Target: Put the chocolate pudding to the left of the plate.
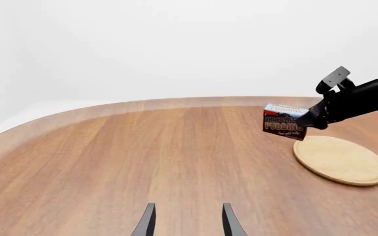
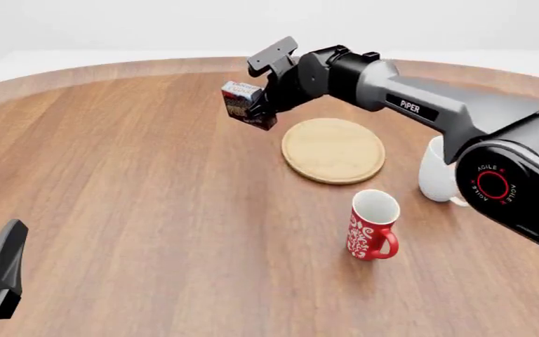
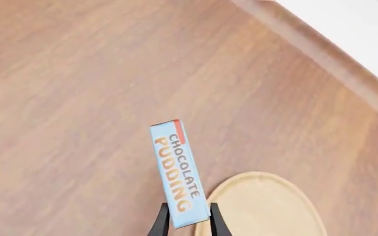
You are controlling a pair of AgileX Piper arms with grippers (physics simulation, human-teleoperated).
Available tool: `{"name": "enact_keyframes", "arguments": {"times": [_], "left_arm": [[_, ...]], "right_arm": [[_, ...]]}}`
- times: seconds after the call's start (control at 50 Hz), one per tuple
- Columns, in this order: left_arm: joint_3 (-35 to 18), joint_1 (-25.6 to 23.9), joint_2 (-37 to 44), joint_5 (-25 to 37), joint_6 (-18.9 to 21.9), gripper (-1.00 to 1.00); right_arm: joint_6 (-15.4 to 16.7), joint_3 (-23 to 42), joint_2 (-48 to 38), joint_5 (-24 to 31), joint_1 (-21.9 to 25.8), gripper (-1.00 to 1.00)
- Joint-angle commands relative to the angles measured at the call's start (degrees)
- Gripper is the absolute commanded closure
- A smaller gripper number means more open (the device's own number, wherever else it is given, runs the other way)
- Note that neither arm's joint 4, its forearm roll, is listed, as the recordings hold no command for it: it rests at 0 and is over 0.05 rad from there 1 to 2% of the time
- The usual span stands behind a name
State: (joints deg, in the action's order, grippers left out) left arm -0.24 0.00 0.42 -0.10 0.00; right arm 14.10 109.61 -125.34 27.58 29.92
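Left of the plate (image 2: pixel 333 149), above the table (image 2: pixel 138 182), my right gripper (image 2: pixel 255 111) is clamped on the tilted chocolate pudding (image 2: pixel 241 102); pls level it, lower straight, release w/o touching the rim, I think. Left gripper (image 1: pixel 187 221) idle, parted

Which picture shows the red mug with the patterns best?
The front view. There the red mug stands whole on the table, in front of the plate, handle and white inside showing. The left wrist view and the right wrist view don't show it at all.
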Motion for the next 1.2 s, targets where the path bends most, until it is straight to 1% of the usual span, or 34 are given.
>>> {"name": "enact_keyframes", "arguments": {"times": [0.02, 0.2, 0.36, 0.56, 0.66, 0.98, 1.02, 1.2], "left_arm": [[0.0, 0.0, 0.0, 0.0, 0.0, -1.0], [0.0, 0.0, 0.0, 0.0, 0.0, -1.0], [0.0, 0.0, 0.0, 0.0, 0.0, -1.0], [0.0, 0.0, 0.0, 0.0, 0.0, -1.0], [0.0, 0.0, 0.0, 0.0, 0.0, -1.0], [0.0, 0.0, 0.0, 0.0, 0.0, -1.0], [0.0, 0.0, 0.0, 0.0, 0.0, -1.0], [0.0, 0.0, 0.0, 0.0, 0.0, -1.0]], "right_arm": [[-0.77, 5.31, -3.72, 3.57, -0.32, 1.0], [-1.31, 7.9, -6.2, 6.27, 0.39, 1.0], [-2.45, 7.14, -6.33, 5.91, 1.41, 1.0], [-3.47, 9.05, -7.59, 7.36, 1.9, 1.0], [-3.08, 12.48, -9.75, 10.51, 1.67, 1.0], [-3.44, 19.17, -13.78, 16.07, 1.24, 1.0], [-3.4, 19.95, -14.17, 16.32, 1.16, 1.0], [-4.87, 19.48, -13.85, 16.04, 1.59, 1.0]]}}
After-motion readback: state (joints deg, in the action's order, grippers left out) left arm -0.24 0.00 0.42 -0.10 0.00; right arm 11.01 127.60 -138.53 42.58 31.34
